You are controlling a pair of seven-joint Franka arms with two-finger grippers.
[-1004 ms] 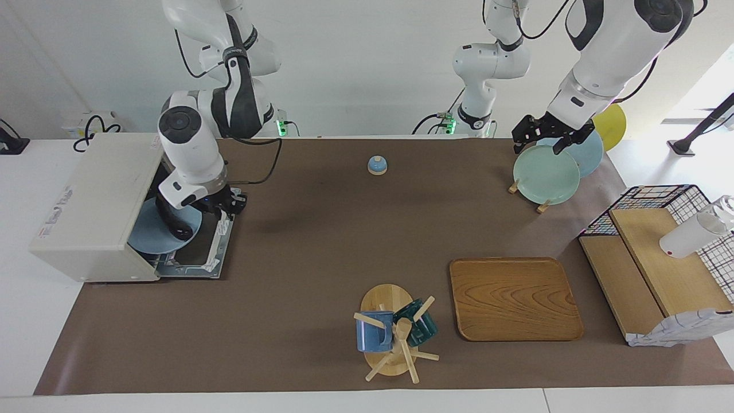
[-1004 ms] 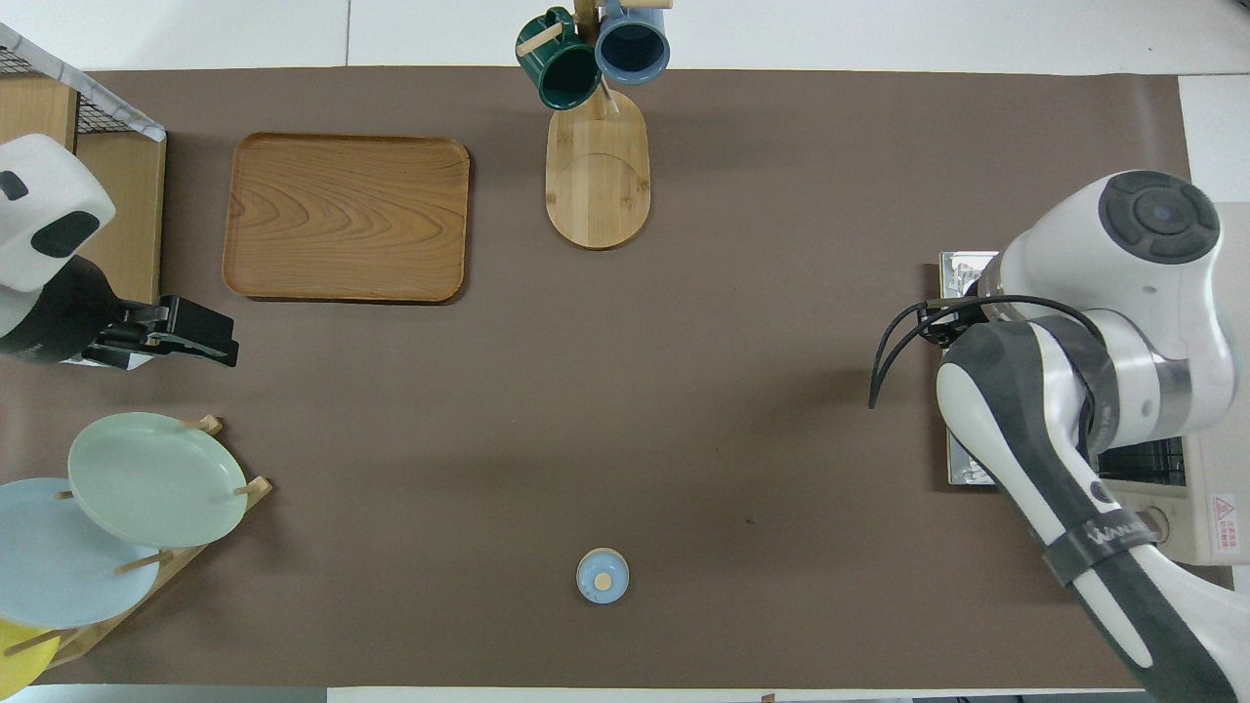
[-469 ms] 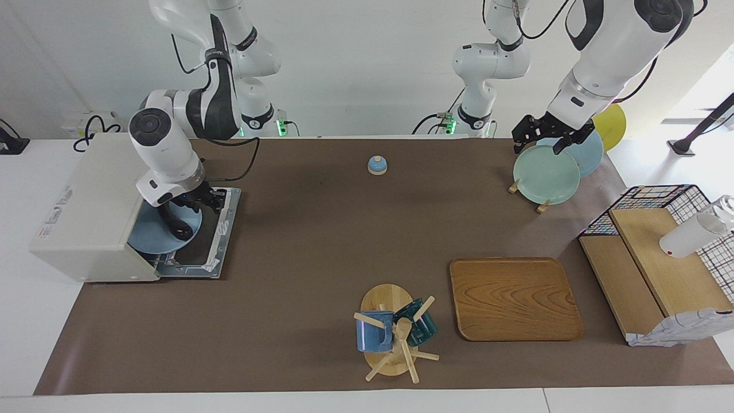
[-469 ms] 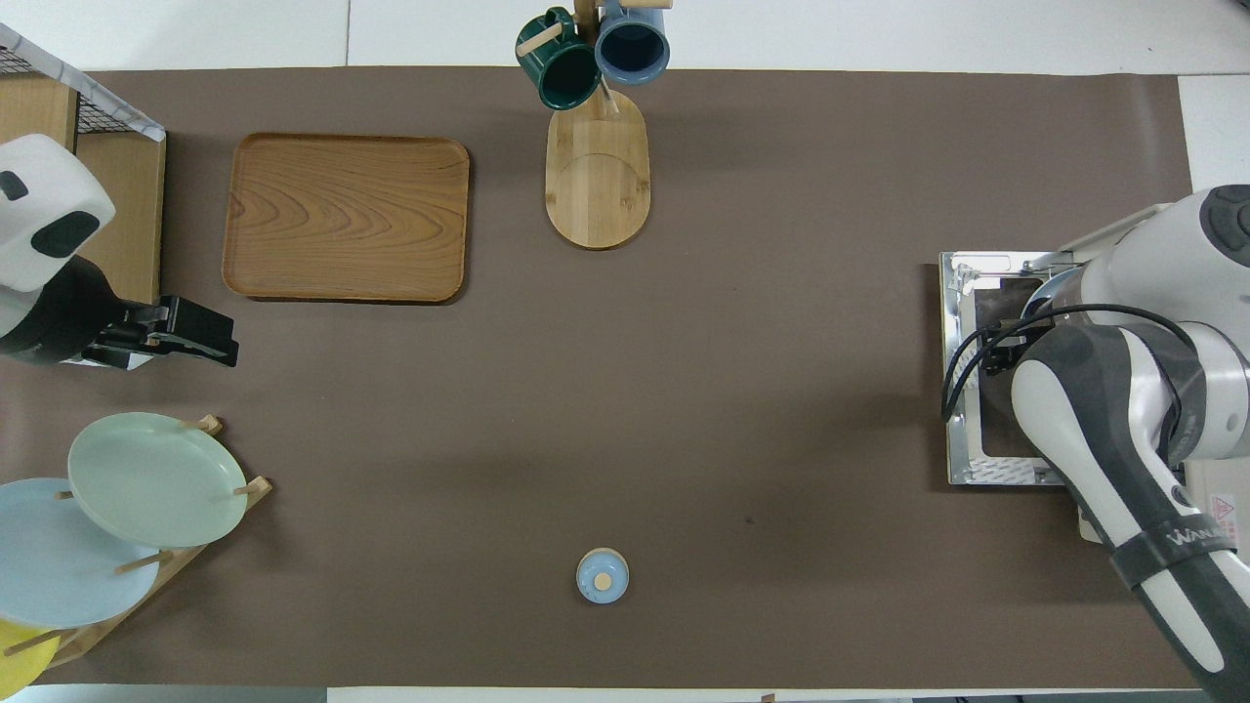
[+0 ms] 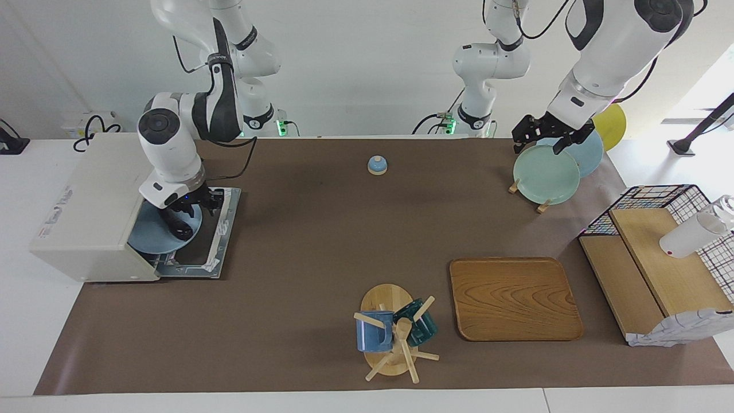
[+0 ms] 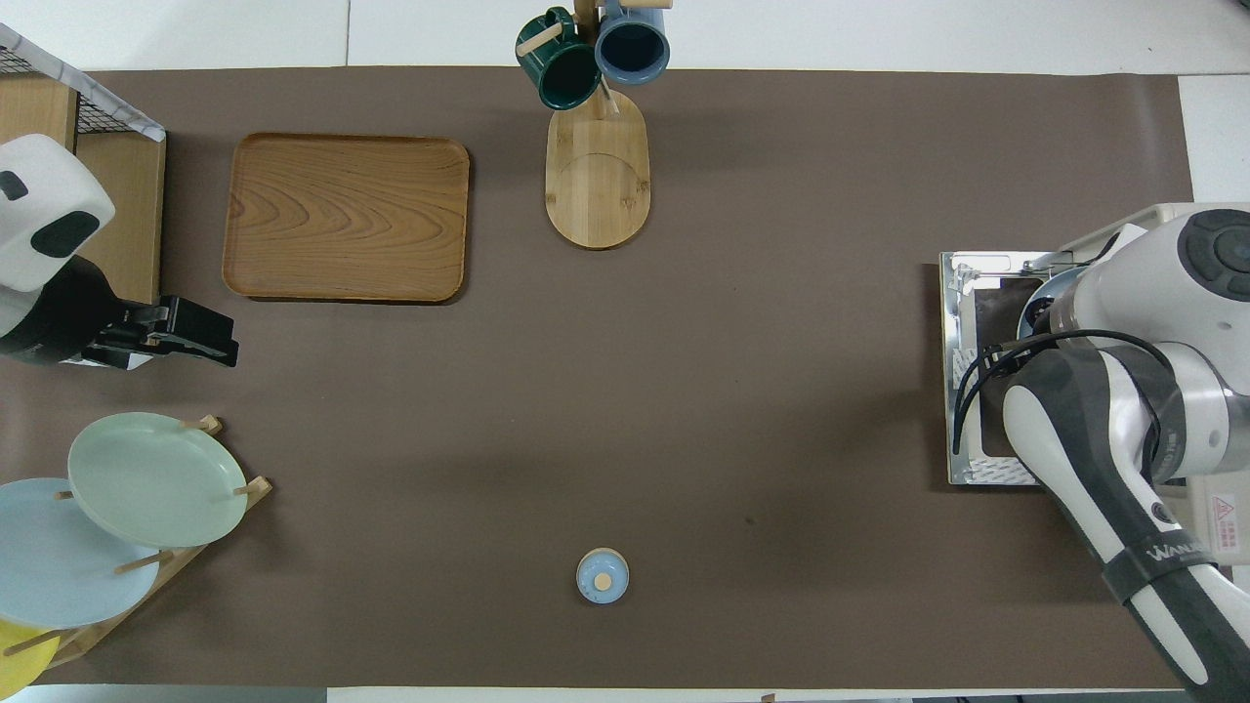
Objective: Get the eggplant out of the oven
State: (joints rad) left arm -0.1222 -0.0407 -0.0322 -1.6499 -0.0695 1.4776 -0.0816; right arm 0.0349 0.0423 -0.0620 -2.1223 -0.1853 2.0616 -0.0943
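- The boxy cream-white toaster oven (image 5: 86,201) stands at the right arm's end of the table, on the edge of the brown table mat (image 5: 321,241). Its dark glass door (image 5: 221,229) is dropped open and lies flat on the mat.
- A round pale-blue plate (image 5: 146,235) sits in the oven's mouth, partly under the roof and partly out over the open door.
- The small, slender, dark purple eggplant (image 5: 175,223) lies on that plate, at the side nearest the door, so it is not yet out of the oven.
- The right gripper (image 5: 195,206) hangs low over the plate, just above the eggplant's stem end. I cannot tell whether it touches the eggplant, but it is half open and closing. In the overhead view the arm's own wrist hides it.
- The left arm waits at its own end of the table. The left gripper (image 5: 538,143) hangs with its fingers spread, holding nothing, high above the table beside the pale-green plate (image 5: 545,175) that stands in a wooden plate rack (image 6: 146,571).
- A small blue call bell (image 5: 377,165) sits mid-table, near the robots.
- The rectangular wooden tray (image 5: 513,298) and the wooden mug stand (image 5: 395,335), with a blue and a green mug, lie far from the robots.
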